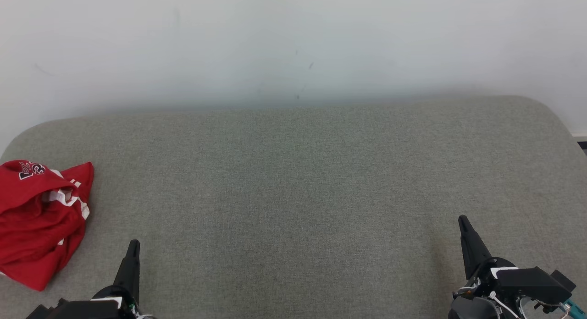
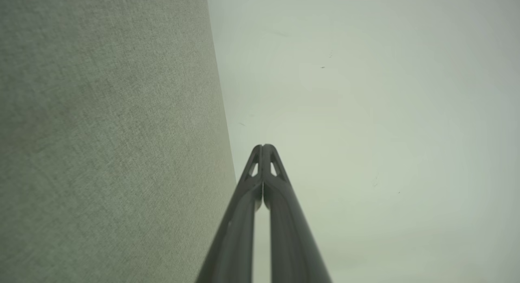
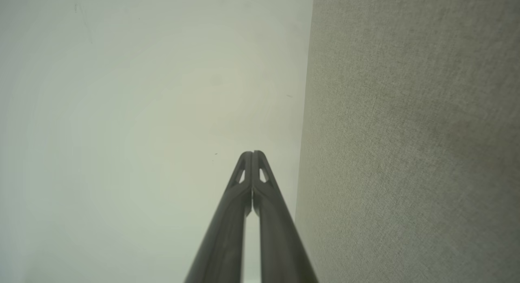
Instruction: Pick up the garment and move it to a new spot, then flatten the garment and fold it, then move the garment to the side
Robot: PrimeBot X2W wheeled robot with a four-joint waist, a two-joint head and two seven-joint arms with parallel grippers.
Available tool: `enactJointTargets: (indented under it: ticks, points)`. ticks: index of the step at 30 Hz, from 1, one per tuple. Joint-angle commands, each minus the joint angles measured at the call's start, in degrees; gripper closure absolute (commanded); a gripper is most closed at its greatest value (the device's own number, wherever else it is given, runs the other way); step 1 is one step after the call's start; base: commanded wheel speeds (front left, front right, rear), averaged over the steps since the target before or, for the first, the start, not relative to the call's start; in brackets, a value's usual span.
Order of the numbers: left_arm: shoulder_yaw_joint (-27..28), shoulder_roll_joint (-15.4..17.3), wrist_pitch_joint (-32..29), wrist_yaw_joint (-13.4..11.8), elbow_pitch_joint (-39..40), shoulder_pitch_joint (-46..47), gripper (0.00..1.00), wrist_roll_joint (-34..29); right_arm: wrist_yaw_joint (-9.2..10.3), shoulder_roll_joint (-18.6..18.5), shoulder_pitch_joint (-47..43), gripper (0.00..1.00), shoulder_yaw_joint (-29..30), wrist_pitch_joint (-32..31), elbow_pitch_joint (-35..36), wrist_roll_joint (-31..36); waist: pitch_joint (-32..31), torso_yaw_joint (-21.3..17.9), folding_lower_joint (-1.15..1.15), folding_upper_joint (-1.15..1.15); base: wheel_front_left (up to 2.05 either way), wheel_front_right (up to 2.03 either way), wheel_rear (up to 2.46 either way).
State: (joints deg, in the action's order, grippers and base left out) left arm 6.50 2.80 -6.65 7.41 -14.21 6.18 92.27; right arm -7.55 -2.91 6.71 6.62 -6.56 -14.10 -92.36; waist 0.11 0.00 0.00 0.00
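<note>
- Head view: the desk (image 1: 293, 181) is covered in grey woven fabric and spans nearly the full width. Both far corners are rounded.
- The wall (image 1: 293, 44) behind the desk is plain and off-white, with a few small dark scuffs near the middle. A soft shadow runs where the wall meets the desk's far edge.
- There is a small dark patch low at the right edge, past the rounded corner. It is too small to identify.
- The garment (image 1: 36, 218) is red, with white trim and a dark-and-white printed mark near its top. It lies crumpled in a heap on the desk at the far left, partly cut off by the picture's edge.
- The left tool (image 1: 133, 245) is at lower left, tip pointing up the view. It is near the garment's right side but apart from it.
- The right tool (image 1: 463, 220) is at lower right, well apart from the garment.
- Left wrist view: the two fingers meet at the tips, closed on nothing. Grey fabric is on the left and pale wall on the right.
- Right wrist view: the fingers again meet at the tips, closed and empty. The wall is on the left and the fabric on the right.
</note>
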Motion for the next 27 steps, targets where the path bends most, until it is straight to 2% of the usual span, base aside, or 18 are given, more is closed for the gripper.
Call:
enactJointTargets:
  ticks: [1, 10, 11, 18, 23, 27]
  points:
    - [0.18, 0.15, -0.01, 0.20, 0.21, 0.42, 1.00, 0.24, 0.12, 0.05, -0.67, 1.00, -0.01, -0.18, 0.10, -0.08, 0.00, 0.00, 0.00, 0.00, 0.00, 0.00, 0.00]
    - [0.17, 0.15, -0.01, 0.20, 0.21, 0.42, 1.00, 0.24, 0.12, 0.05, -0.67, 1.00, -0.01, -0.18, 0.10, -0.08, 0.00, 0.00, 0.00, 0.00, 0.00, 0.00, 0.00]
    - [-0.02, -0.01, 0.01, 0.00, -0.09, -0.02, 0.00, 0.00, 0.00, 0.01, -0.01, 0.00, 0.00, 0.00, -0.08, 0.00, 0.00, 0.00, 0.00, 0.00, 0.00, 0.00, 0.00]
    - [-0.60, -0.09, 1.32, -0.09, -1.78, -1.28, 0.00, -1.44, 0.00, -0.40, -1.10, 0.00, -0.66, 0.89, -1.27, 1.06, 0.08, 0.00, 0.00, 0.00, 0.00, 0.00, 0.00]
    - [-0.45, 0.15, 2.49, -0.07, -1.81, -1.14, 0.00, -6.15, 0.01, -1.65, -0.93, 0.00, -2.24, 2.44, -1.17, 3.48, 0.16, -0.01, 0.00, 0.00, 0.00, 0.00, 0.00]
    - [-0.47, 0.05, 3.60, -0.10, -1.54, -1.16, 0.00, -12.52, 0.01, -2.59, -0.38, 0.00, -3.33, 3.60, -1.52, 7.81, 0.27, -0.05, 0.00, 0.00, 0.00, 0.00, 0.00]
